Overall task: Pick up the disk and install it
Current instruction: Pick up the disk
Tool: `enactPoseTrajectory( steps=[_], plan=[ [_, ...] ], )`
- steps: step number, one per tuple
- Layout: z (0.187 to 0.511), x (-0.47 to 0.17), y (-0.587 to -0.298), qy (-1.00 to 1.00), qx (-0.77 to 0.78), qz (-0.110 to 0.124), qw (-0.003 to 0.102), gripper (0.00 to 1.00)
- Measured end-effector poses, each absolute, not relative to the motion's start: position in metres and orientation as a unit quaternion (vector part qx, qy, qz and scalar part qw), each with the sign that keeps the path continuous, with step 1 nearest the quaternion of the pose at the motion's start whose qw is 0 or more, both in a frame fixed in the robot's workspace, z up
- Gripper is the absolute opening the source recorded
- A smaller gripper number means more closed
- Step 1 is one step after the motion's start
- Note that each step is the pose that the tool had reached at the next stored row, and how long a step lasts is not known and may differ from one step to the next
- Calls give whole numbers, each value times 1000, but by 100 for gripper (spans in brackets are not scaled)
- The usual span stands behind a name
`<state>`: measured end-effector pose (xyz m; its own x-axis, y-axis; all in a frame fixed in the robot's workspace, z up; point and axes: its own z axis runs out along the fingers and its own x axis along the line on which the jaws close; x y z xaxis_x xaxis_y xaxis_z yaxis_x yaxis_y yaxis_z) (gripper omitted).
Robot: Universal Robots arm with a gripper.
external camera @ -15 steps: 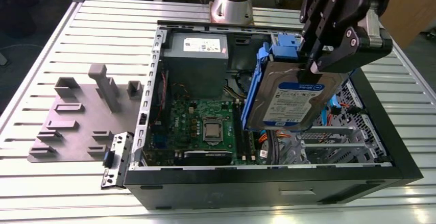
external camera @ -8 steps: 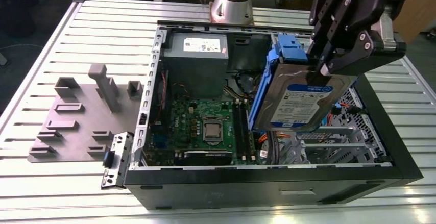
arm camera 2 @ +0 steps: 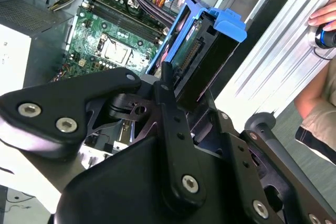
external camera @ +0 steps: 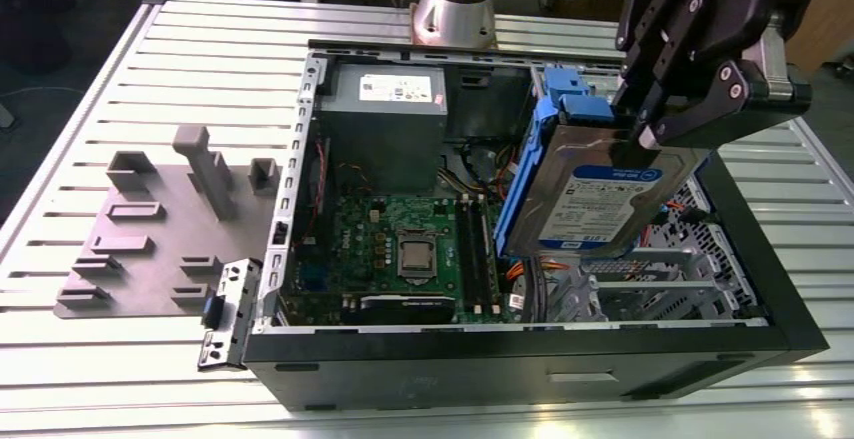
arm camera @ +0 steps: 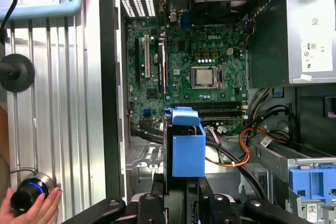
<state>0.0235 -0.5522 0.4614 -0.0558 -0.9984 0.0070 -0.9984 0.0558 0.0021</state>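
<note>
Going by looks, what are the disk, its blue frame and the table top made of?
The disk: a metal body, judging by its dull silver-grey sheen, with a smooth white-and-blue label that may be paper or film. The blue frame: likely moulded plastic, evenly coloured and matte, with rounded edges. The table top: probably aluminium, in pale grooved slats that catch the light.

case (external camera: pixel 534 364) on table (external camera: pixel 134 389) | fixture plate (external camera: pixel 147 229) at case's 9 o'clock | inside: motherboard (external camera: pixel 400 229), power supply (external camera: pixel 387 94) at its 12 o'clock | disk (external camera: pixel 601 194) at its 3 o'clock (exterior view throughout)
</note>
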Motion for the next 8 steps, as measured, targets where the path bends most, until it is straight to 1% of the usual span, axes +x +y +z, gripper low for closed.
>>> enactPoseTrajectory(
  steps=[8],
  plan=[
    [465, 24, -552, -727, 687, 2, 3, 35]
  ],
)
